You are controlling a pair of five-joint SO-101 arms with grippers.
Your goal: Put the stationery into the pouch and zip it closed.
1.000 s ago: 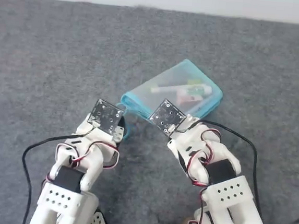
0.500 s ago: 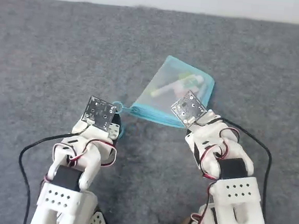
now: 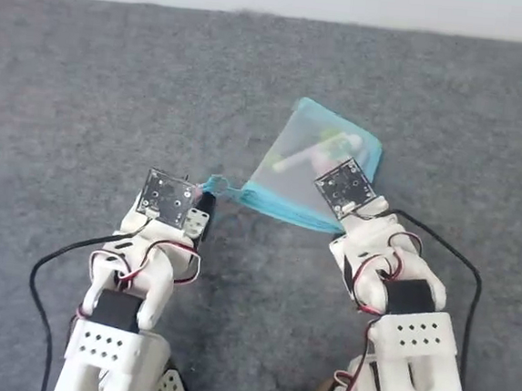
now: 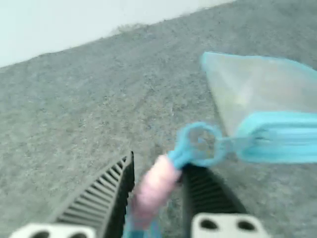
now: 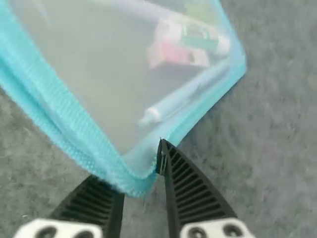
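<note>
Left end effector (image 4: pixel 158 171) opens around the zipper pull (image 4: pixel 179 156), right end effector (image 5: pixel 139 171) clamps the pouch (image 5: pixel 99 74) corner, arms stretched apart.

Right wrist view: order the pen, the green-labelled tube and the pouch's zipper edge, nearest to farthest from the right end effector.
1. Zipper edge, its corner gripped in the right end effector.
2. Pen, midway inside.
3. Green-labelled tube, at the far end.

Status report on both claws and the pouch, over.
Left claw opening around blue ring zip pull. Right claw shut on corner of translucent blue zip pouch. Stationery inside. Nothing in the way.
</note>
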